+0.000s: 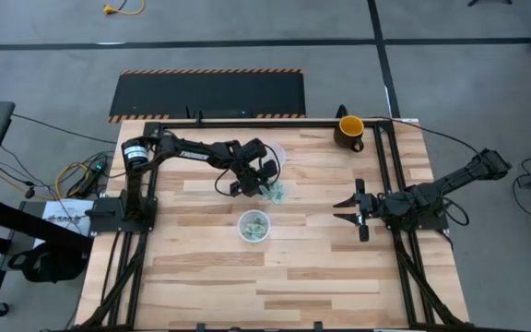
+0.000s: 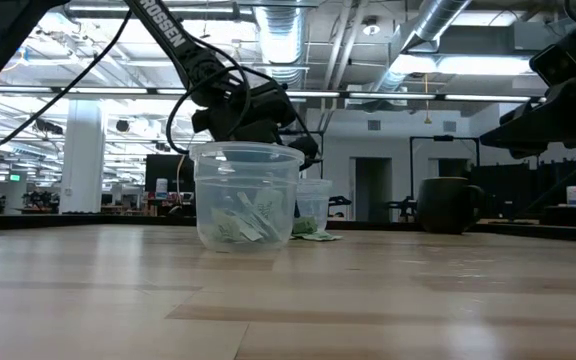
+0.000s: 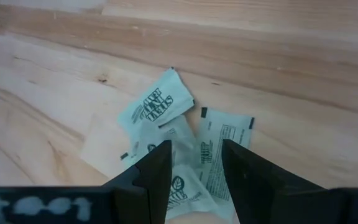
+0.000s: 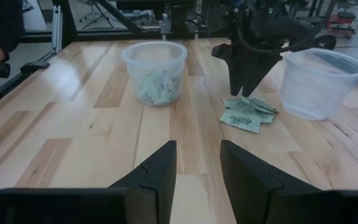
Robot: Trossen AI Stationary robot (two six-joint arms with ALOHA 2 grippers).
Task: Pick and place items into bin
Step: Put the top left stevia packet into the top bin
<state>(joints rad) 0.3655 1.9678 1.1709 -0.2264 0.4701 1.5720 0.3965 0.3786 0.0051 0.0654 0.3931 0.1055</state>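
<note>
Packets (image 3: 166,124), pale green, heaped just below spread left pincer (image 3: 194,163) (right pincer (image 4: 197,163) likewise spread, well apart).

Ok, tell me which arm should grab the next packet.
Left. Its end effector hangs open right over the loose packets, beside the cup with packets inside. The right end effector waits well off to the side.

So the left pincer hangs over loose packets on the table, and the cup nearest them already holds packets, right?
Not quite: the cup nearest the packets looks empty in the right wrist view. The left pincer does hang over them.
</note>
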